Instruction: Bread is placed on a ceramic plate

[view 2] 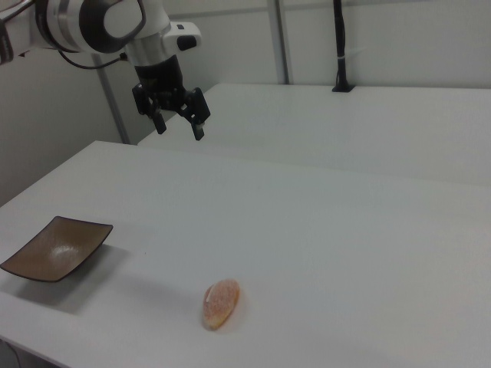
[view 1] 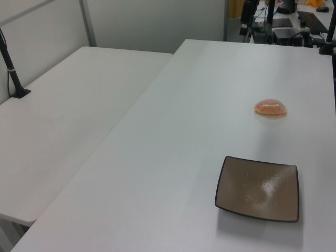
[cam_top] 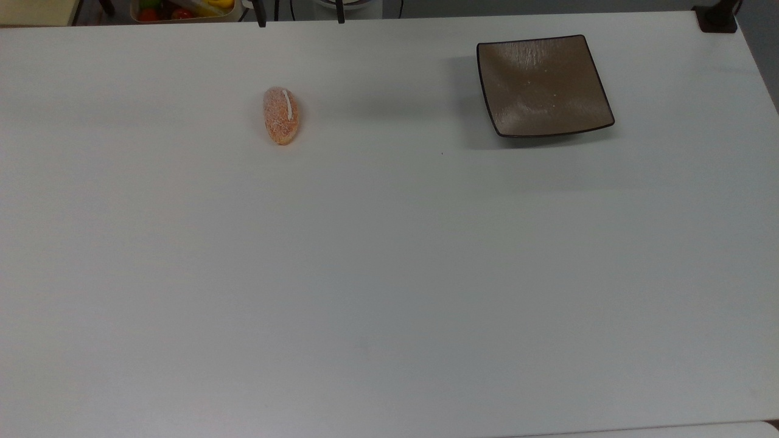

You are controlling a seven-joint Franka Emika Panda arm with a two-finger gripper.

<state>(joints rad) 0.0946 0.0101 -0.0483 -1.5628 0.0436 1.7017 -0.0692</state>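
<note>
The bread, a small oval orange-brown roll with a white stripe, lies on the white table at the top view's upper left; it also shows as the bread and the bread. The square brown ceramic plate sits apart from it at the top view's upper right, seen again as the plate and the plate, with nothing on it. My gripper hangs high above the table in the right view, open, holding nothing, well away from both.
A second white table adjoins at the left view's left, carrying a black post. A bin of colourful items stands beyond the top view's far edge. A black clamp grips the table's far right corner.
</note>
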